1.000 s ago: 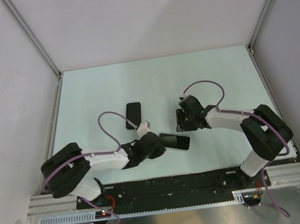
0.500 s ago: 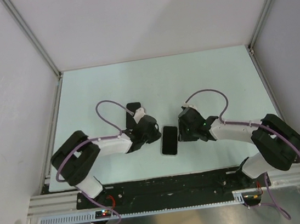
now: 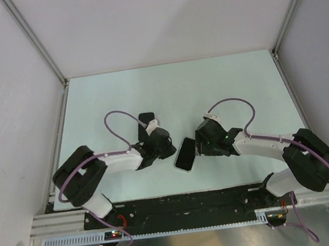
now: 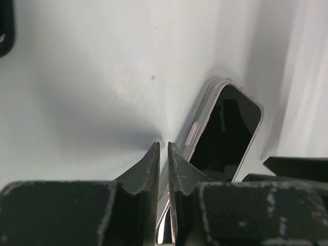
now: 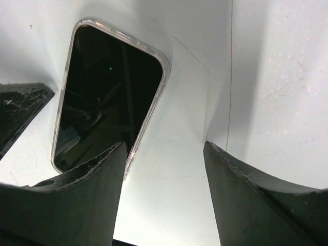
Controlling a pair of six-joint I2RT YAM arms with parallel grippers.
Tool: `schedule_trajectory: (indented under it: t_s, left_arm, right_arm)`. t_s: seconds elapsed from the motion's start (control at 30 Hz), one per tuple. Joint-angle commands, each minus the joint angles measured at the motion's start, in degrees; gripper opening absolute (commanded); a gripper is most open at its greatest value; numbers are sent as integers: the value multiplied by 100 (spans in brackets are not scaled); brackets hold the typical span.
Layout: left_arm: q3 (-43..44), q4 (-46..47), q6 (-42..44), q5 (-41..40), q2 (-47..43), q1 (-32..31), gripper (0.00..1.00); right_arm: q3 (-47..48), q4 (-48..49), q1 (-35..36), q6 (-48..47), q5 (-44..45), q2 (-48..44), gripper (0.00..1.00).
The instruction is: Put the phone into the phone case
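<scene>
Phone (image 3: 185, 154) lies with the screen up on the pale worktop (image 3: 118, 92), between the two arms and near the front edge. From above its long side is turned a little, the far end leaning to the right. It has a dark glass face and a light, shiny rim around it.

The phone case (image 3: 144, 119) is a black piece lying further back on the worktop, on the left side. Only its near right part is hidden behind the wrist of the left arm, and I cannot tell what its inside looks like. The phone is outside of it and apart from it, with the left tool between them.

The left tool (image 3: 169, 151) is low over the worktop, just beside the left long edge of the phone. In the left wrist view its fingers (image 4: 146, 169) are clenched together, with only a thin slit between them, and the phone (image 4: 225, 128) is to the right of the tips.

The right tool (image 3: 199, 150) is at the right side of the phone. In the right wrist view this tool (image 5: 164, 146) is released, the jaws standing wide. The phone (image 5: 110, 97) lies ahead and to the left, and its near corner goes under the left finger (image 5: 87, 200). Bare worktop shows between the jaws.
</scene>
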Motion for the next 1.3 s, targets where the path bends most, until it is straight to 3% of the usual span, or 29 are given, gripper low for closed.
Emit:
schedule_trajectory:
  t_s: [0.0,0.5,0.93,1.27]
  left_arm:
    - [-416,103,120,-78,-611,-18,16]
    - [-659,266,-190,-61,-745,-800,15]
    - [-620,275,-147,-98,-768,-735,15]
    - [-936,298,-60,-128,-1203,-265,16]
  right_arm:
    - [232,26,153,225,288,-79,69]
    - [1289,90,-63,302,522,1383,70]
    - [1546,-323,-20,-35,547,1848,69]
    - [1780,-787,157,-338,726,2212,74]
